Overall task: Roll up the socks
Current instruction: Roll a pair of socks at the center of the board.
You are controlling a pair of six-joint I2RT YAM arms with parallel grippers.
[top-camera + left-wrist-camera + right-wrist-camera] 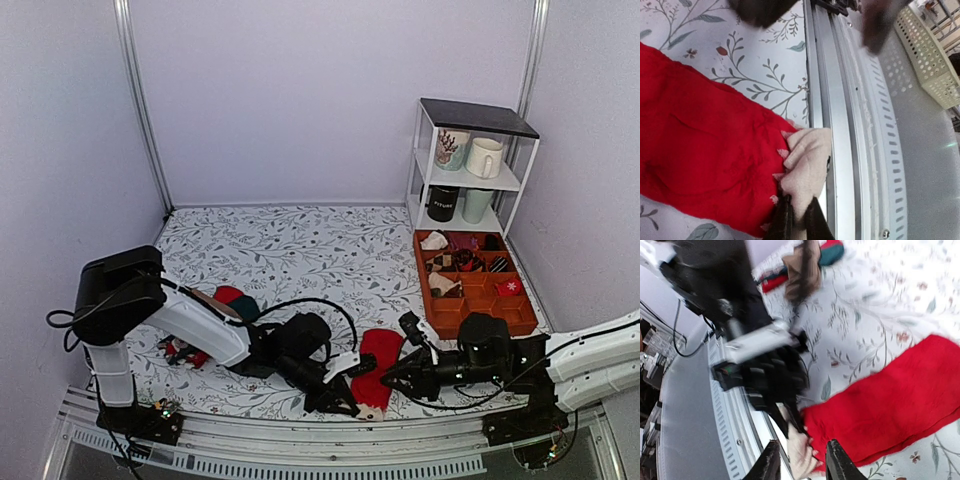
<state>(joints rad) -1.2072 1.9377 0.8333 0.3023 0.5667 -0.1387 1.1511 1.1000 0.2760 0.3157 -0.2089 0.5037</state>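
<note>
At the near edge of the floral-print table (300, 250), the bright red knit socks (378, 360) lie flat, unrolled, their pale beige end (807, 160) pinched by the left gripper (799, 212), the right gripper (802, 460) parted and empty beside it, so the rolling looks barely begun.

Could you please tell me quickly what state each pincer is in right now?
Left pincer: closed on the socks' beige end.
Right pincer: open, empty beside the socks.

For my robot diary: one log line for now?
left end effector: shut on beige end of bright red knit socks | right end effector: open
</note>
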